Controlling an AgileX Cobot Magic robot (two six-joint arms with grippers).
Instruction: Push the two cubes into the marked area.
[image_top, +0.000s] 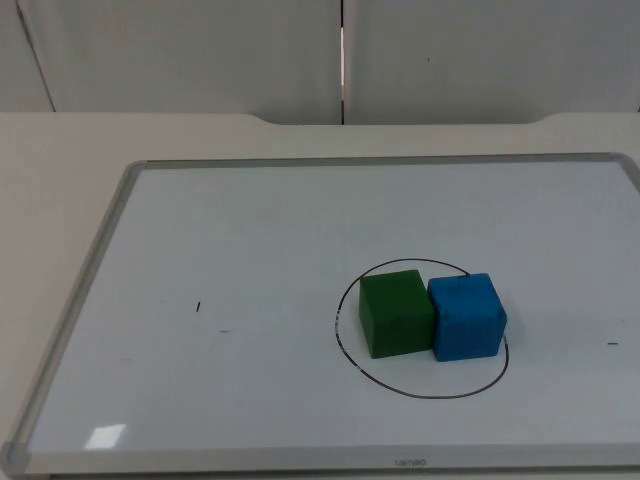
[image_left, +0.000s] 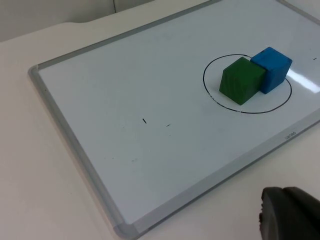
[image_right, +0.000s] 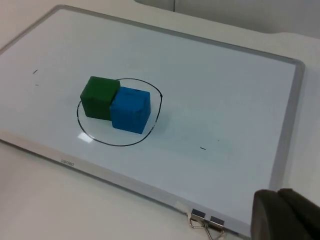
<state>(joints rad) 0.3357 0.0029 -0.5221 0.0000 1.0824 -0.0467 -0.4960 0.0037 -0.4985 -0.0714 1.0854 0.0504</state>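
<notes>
A cream-white table top (image_top: 60, 150) spreads out on all sides of a whiteboard (image_top: 250, 260) with a grey frame that lies flat on it. Behind the whiteboard the table ends at a pale grey partition wall (image_top: 200, 50), split by a dark vertical seam (image_top: 342, 60) with a bright sliver of light in it. A soft patch of reflected light (image_top: 105, 436) sits on the whiteboard near its front left corner. A metal binder clip (image_right: 206, 223) grips the whiteboard's front edge.
</notes>
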